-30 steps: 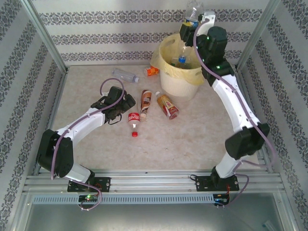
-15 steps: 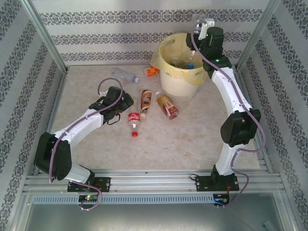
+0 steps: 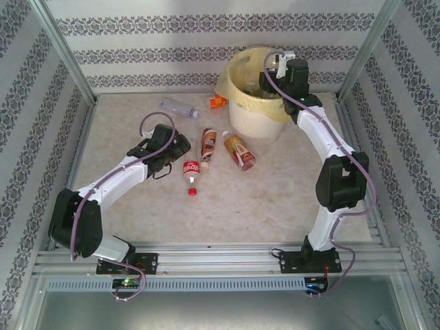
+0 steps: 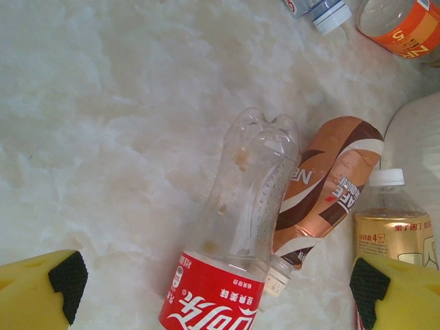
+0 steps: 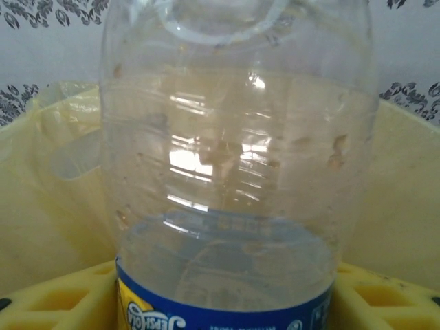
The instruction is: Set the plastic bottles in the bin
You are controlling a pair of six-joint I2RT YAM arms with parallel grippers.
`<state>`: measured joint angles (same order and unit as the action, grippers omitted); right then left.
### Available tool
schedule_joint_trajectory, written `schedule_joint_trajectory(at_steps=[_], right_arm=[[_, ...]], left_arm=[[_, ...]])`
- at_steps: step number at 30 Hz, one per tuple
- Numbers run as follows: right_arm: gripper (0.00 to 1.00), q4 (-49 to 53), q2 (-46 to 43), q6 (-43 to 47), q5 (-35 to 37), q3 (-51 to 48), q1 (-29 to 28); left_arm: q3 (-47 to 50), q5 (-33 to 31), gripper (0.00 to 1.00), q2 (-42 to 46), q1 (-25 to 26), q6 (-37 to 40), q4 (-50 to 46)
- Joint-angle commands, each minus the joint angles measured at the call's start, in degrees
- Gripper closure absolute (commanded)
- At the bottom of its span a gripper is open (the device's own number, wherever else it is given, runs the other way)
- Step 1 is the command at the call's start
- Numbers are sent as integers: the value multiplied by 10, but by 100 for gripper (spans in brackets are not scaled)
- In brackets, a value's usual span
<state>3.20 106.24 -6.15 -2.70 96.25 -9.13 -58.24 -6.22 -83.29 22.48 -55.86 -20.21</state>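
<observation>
Over the mouth of the bin (image 3: pixel 256 125), the right gripper (image 3: pixel 273 69) had a clear blue-labelled bottle (image 5: pixel 234 172) between its yellow fingers (image 5: pixel 385 302) — whether they pinched it or merely flanked it, I could not tell. Left of the bin and nearer the arms, the left gripper (image 4: pixel 216 285) hung spread wide over a red-labelled bottle (image 4: pixel 237 220) lying on the table (image 4: pixel 103 124) — a brown-labelled bottle (image 4: pixel 323 185) lay just beside it.
</observation>
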Motion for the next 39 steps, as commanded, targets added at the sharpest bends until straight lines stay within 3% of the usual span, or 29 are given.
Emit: schedule_joint_trajectory(at_steps=[1,6,16,24,29,39], right_arm=[[30,-18,-30,-7,-2,-15,2],[17,-17,-47,-18,7,-23,1],[2,-14,-87,-36,14,-31,1],[2,-1,-148,-63,-5,-59,-1],[2,65,-201,-59,-42,-70,-2],[2,106,-358,-66,-78,-252,-53]], left_arm=[[-6,7,0,-7,-5,-9,-4],[-6,18,0,-16,-5,-16,2],[-13,28,0,-20,-6,-4,2],[-12,61,0,-36,-5,-5,35],[-12,76,0,-44,-6,-3,45],[-8,105,0,-51,-6,14,86]])
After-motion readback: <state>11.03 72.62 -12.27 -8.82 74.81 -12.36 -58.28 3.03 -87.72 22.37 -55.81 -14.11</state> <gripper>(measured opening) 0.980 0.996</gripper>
